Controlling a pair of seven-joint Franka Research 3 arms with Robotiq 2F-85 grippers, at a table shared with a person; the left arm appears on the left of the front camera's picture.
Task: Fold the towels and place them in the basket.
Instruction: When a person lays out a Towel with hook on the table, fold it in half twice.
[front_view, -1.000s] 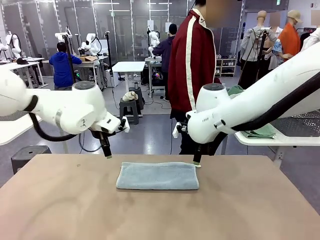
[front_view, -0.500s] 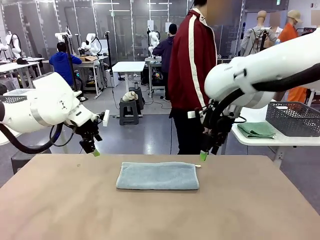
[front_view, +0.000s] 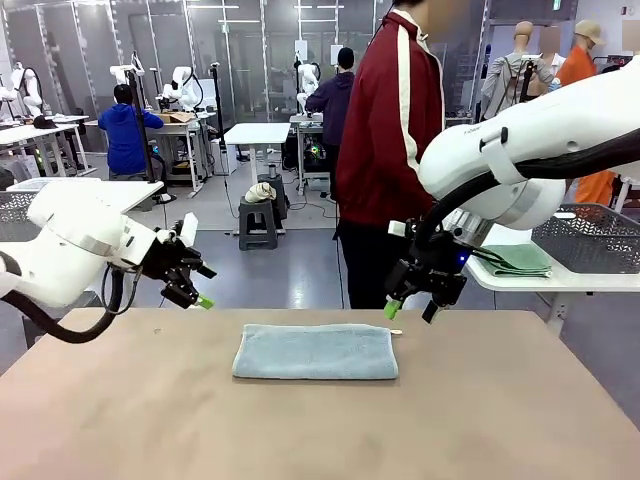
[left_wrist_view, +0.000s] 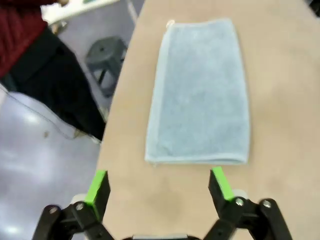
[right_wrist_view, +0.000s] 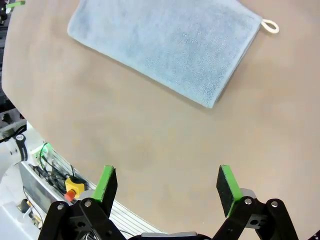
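A light blue-grey towel (front_view: 315, 351) lies folded into a flat rectangle at the middle of the table; its small hanging loop (right_wrist_view: 270, 26) sticks out at one corner. My left gripper (front_view: 195, 290) hovers open, off the towel's left end and above the table's far edge. In the left wrist view the towel (left_wrist_view: 200, 95) lies beyond the empty left gripper (left_wrist_view: 159, 182). My right gripper (front_view: 411, 310) hangs open just past the towel's right end, holding nothing. The right wrist view looks down on the towel (right_wrist_view: 165, 47) ahead of the right gripper (right_wrist_view: 167, 182). The dark mesh basket (front_view: 590, 238) stands on a side table at right.
A person in a dark red jacket (front_view: 385, 130) stands at the table's far side, behind the towel. A folded green towel (front_view: 515, 260) lies on the white side table next to the basket. A paler mesh basket (front_view: 18, 212) stands at far left. Bare tabletop (front_view: 320, 430) lies in front.
Both grippers have come up a little higher above the table and turned. The towel stays folded and still. The person shifted slightly right.
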